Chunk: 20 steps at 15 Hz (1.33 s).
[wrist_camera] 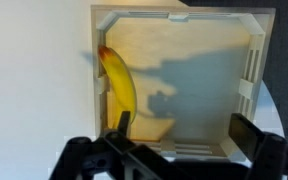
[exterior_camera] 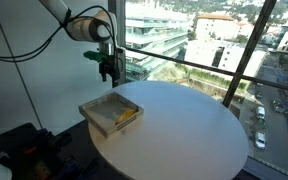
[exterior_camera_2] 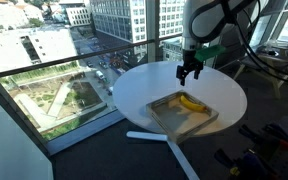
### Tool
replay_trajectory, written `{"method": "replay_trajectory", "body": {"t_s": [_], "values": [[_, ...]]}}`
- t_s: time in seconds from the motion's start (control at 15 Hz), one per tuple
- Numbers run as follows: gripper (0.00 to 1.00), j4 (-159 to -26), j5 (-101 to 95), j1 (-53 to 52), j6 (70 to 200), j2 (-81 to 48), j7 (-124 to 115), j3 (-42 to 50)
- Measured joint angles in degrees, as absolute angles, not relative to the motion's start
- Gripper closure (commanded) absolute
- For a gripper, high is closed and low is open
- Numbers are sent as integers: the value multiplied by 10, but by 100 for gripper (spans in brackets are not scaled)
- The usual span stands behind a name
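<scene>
- Gripper (exterior_camera: 108, 72) hangs above the table, straight over the tray (exterior_camera: 92, 106), pointing down. Fingers are released and spread wide, with nothing between them and nothing touched.
- Banana (wrist_camera: 121, 85) lies flat on the tray floor. In the wrist view it runs along one side wall, touching it or nearly so. The rest of the floor is bare.
- The tray is a shallow, light, open-top box with low walls, so the fruit can't roll off. It sits on the round white table (exterior_camera: 189, 130), near the rim on the arm's side, probably to stay within easy reach.
- In the wrist view one finger (wrist_camera: 122, 125) lines up over the banana's lower end and the other sits near the opposite wall. The span covers most of the tray.
- In the way: the side wall hugging the banana leaves little or no gap there.
- Around: window glass and a rail (exterior_camera: 199, 68) just behind the table, dark gear and cables (exterior_camera: 19, 148) low beside it, well apart from the tray.
</scene>
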<state>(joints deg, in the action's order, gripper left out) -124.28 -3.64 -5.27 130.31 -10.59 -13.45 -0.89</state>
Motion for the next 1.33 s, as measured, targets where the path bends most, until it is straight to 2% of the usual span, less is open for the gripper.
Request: {"method": "replay_trajectory", "body": {"t_s": [1.33], "values": [[0, -1281, -19, -53, 1283, -14, -135, -13]]}}
